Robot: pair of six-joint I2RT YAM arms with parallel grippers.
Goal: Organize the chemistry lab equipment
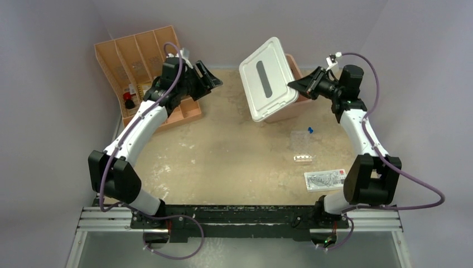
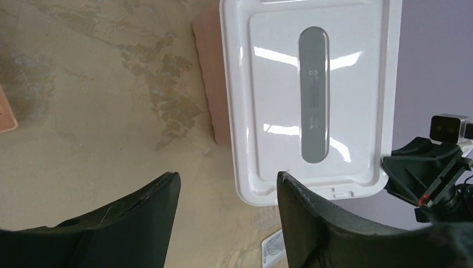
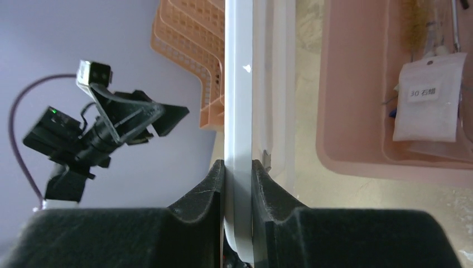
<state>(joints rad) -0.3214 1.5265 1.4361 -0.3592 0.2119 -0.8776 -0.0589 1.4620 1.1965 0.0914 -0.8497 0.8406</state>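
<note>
The white plastic lid (image 2: 346, 67) is glossy, the pink plastic tub (image 3: 357, 84) smooth, the plastic packet (image 3: 429, 111) filmy, the tabletop (image 1: 234, 156) rough.

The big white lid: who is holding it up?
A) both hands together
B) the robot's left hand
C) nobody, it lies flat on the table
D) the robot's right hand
D: the right hand is pinched shut on the edge of the white lid, holding it tilted up beside the pink tub, while the left hand is open and holds nothing.
</note>
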